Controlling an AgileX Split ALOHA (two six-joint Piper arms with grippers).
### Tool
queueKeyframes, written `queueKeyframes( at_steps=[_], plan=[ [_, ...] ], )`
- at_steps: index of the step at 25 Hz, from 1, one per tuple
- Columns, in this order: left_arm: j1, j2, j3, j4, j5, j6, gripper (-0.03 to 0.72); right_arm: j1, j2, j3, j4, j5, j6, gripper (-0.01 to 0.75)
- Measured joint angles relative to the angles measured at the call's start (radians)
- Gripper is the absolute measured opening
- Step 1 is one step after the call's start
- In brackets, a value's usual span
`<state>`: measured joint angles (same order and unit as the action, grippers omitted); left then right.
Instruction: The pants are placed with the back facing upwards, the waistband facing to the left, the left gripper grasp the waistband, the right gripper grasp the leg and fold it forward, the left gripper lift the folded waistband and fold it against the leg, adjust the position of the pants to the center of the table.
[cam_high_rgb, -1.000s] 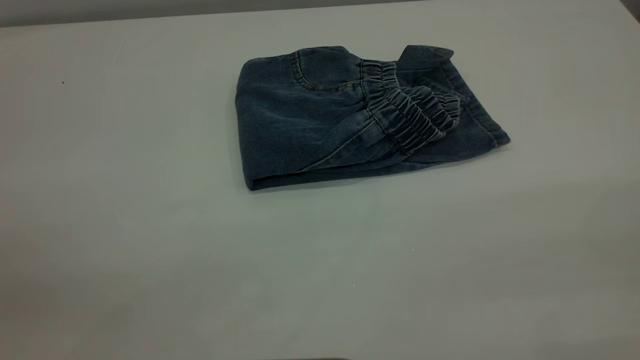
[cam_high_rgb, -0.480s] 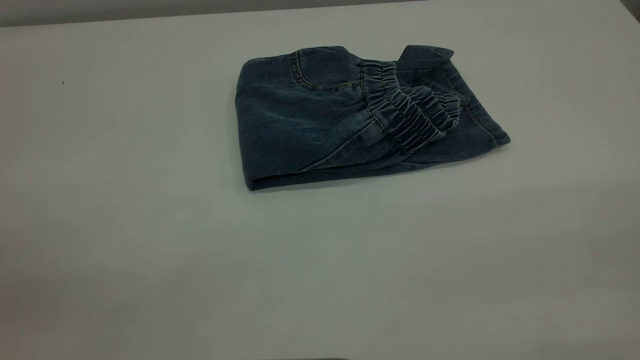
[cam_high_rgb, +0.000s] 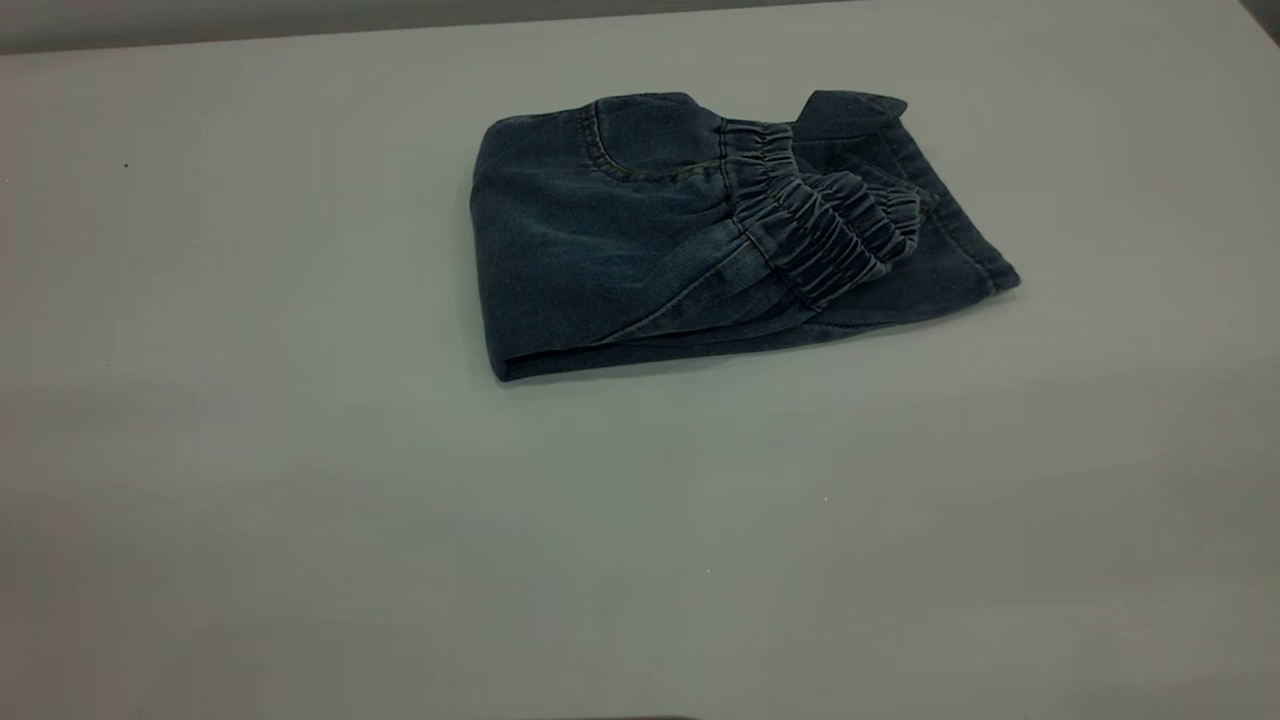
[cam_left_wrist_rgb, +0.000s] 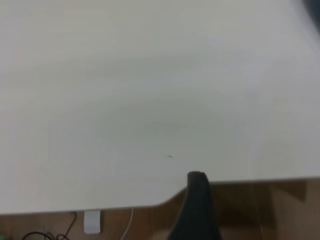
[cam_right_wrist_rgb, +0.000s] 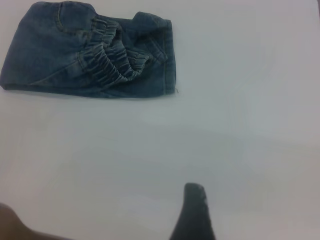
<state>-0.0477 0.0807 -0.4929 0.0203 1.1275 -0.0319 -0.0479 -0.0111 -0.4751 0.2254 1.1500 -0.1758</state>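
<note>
We see a darker grey strip (cam_high_rgb: 300, 18), presumably a wall, running behind the far edge of the pale tabletop in the exterior view, with a small dark corner (cam_high_rgb: 1266, 14) at the upper right. In the left wrist view, a brown, wood-toned floor (cam_left_wrist_rgb: 280, 210) lies beyond the surface's rounded edge. There we note a small white block (cam_left_wrist_rgb: 92, 221), a pale cable (cam_left_wrist_rgb: 128, 223) and dark cables (cam_left_wrist_rgb: 37, 235). Lighting is soft and even; shadows are faint. The right wrist view shows a brownish patch (cam_right_wrist_rgb: 11, 224) at one corner.

the pants (cam_high_rgb: 640, 240) lie folded on the table (cam_high_rgb: 300, 500), gathered waistband (cam_high_rgb: 815, 235) on top (dark blue denim).
</note>
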Motion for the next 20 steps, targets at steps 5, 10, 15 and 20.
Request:
queueKeyframes(
  at_steps=[5, 10, 15, 20],
  plan=[
    [0.042, -0.064, 0.000, -0.001, 0.000, 0.000, 0.551, 0.000, 0.000, 0.000, 0.001, 0.000, 0.000, 0.494],
    [0.042, -0.099, 0.000, -0.001, 0.001, 0.001, 0.551, 0.000, 0.000, 0.000, 0.002, 0.000, 0.000, 0.494],
    [0.042, -0.099, 0.000, -0.001, 0.001, 0.001, 0.551, 0.000, 0.000, 0.000, 0.002, 0.000, 0.000, 0.494],
    [0.042, -0.099, 0.000, -0.001, 0.001, 0.001, 0.551, 0.000, 0.000, 0.000, 0.002, 0.000, 0.000, 0.494]
  ],
)
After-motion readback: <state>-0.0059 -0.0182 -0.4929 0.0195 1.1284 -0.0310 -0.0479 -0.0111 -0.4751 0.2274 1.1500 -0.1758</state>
